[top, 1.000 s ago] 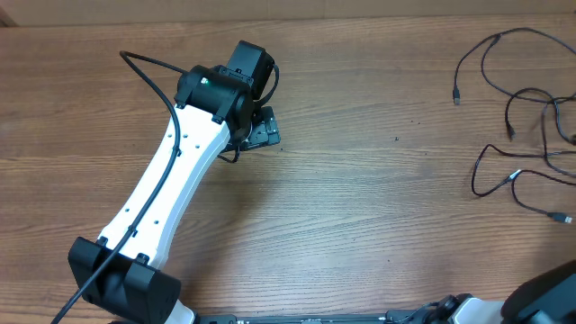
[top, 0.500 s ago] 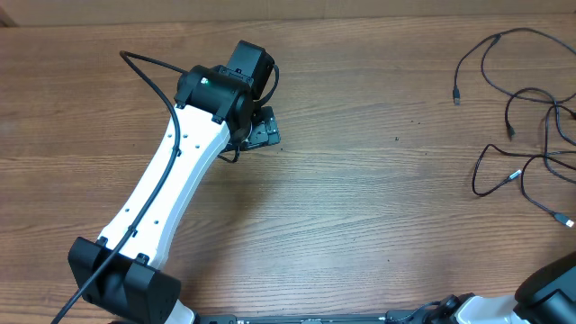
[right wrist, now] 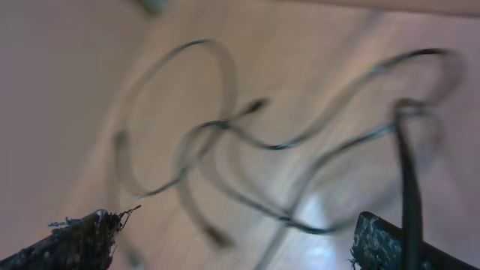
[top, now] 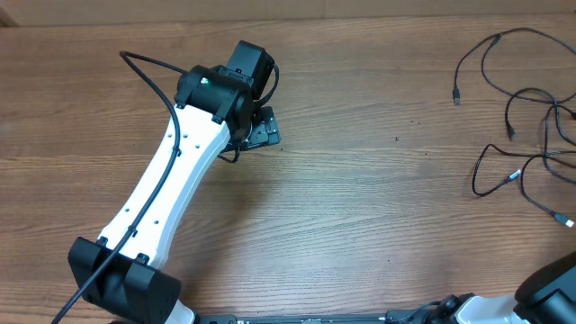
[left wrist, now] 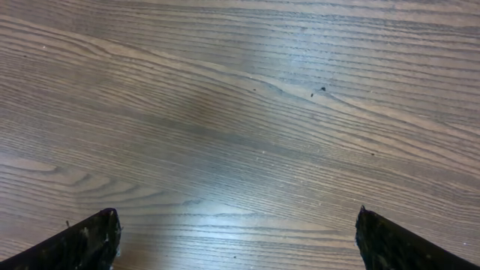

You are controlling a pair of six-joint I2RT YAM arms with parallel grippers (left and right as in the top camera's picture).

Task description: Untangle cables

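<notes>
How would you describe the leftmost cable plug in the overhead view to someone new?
Overhead, look at the right side of the wooden table, where the thin black cables sprawl. Follow the big arc at that tangle's upper left down to its free end: the plug. It lies alone on bare wood, farthest left, while the other plugs sit lower, among the loops.

Thin black cables [top: 515,175] with small plugs at their ends lie loose in overlapping loops at the far right edge of the desk [top: 360,207]. From the right wrist we see them blurred, their curves crossing one another.
</notes>
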